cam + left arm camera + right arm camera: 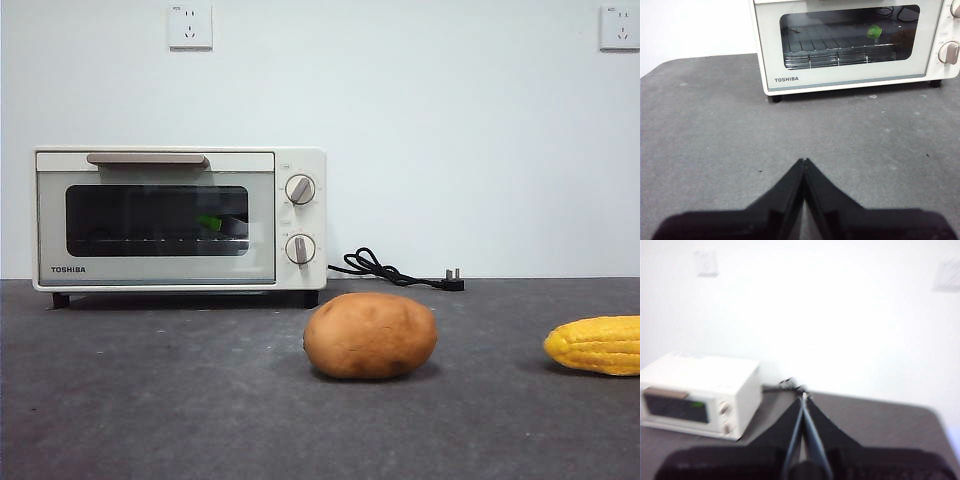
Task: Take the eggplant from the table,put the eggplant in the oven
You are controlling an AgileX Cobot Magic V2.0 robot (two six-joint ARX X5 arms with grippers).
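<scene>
eggplant [874, 32] is already on the oven [850, 80] rack behind the closed door – straight ahead of my left gripper [804, 161], both grippers pinched closed and empty.

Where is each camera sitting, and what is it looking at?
Front view: low at table height, facing the cream-white toaster oven, brown potato and yellow corn cob; no robot shows.
Left wrist view: on the left arm, facing the oven door; its left end effector is shut.
Right wrist view: on the right arm, higher, blurred, facing oven and wall; its right end effector is shut.
All three share the oven, with something green inside.
</scene>
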